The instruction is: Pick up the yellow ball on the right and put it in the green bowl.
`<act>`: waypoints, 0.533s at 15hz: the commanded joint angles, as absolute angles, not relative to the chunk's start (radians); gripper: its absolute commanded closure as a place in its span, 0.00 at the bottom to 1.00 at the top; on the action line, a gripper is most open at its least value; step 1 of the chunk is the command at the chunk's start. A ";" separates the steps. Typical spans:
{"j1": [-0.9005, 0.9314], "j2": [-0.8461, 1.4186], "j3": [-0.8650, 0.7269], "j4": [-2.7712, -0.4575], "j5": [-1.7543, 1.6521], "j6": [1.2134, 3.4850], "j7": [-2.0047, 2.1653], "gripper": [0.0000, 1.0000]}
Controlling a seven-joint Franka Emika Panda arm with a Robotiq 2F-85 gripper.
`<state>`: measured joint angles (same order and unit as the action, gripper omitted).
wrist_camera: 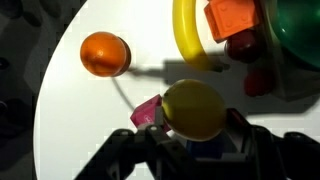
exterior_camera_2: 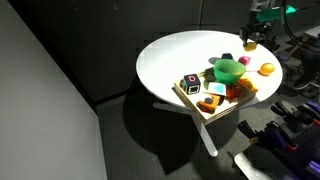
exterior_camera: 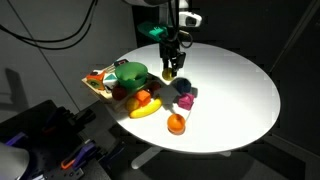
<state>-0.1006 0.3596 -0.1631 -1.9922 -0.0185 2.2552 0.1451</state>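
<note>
My gripper (wrist_camera: 197,138) is shut on the yellow ball (wrist_camera: 193,108) and holds it above the white table. In both exterior views the gripper (exterior_camera: 172,66) (exterior_camera_2: 249,40) hangs over the table with the ball (exterior_camera: 171,73) (exterior_camera_2: 249,45) between its fingers. The bright green bowl (exterior_camera: 132,72) (exterior_camera_2: 228,69) sits among toy fruit, a short way to the side of the gripper. In the wrist view only its edge (wrist_camera: 302,30) shows at the top right.
A magenta cube (wrist_camera: 147,112) (exterior_camera: 185,101) lies under the gripper. An orange ball (wrist_camera: 105,53) (exterior_camera: 176,123) (exterior_camera_2: 266,69), a banana (wrist_camera: 190,42) (exterior_camera: 147,110) and an orange cube (wrist_camera: 232,15) lie nearby. A wooden tray (exterior_camera: 95,86) (exterior_camera_2: 198,106) holds more toys. The round table (exterior_camera: 240,90) ends close by.
</note>
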 commanded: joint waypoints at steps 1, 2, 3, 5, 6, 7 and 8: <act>-0.083 0.269 -0.153 -2.070 -0.064 2.248 0.136 0.62; -0.077 0.255 -0.150 -2.087 -0.074 2.250 0.140 0.62; -0.071 0.242 -0.148 -2.100 -0.082 2.251 0.142 0.62; -0.061 0.218 -0.141 -2.130 -0.094 2.253 0.145 0.62; -0.056 0.207 -0.137 -2.143 -0.101 2.251 0.145 0.62; -0.053 0.197 -0.133 -2.155 -0.104 2.250 0.144 0.62; -0.050 0.186 -0.128 -2.171 -0.109 2.250 0.141 0.62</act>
<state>-0.0546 0.2487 -0.1409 -2.1100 -0.0791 2.2550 0.1451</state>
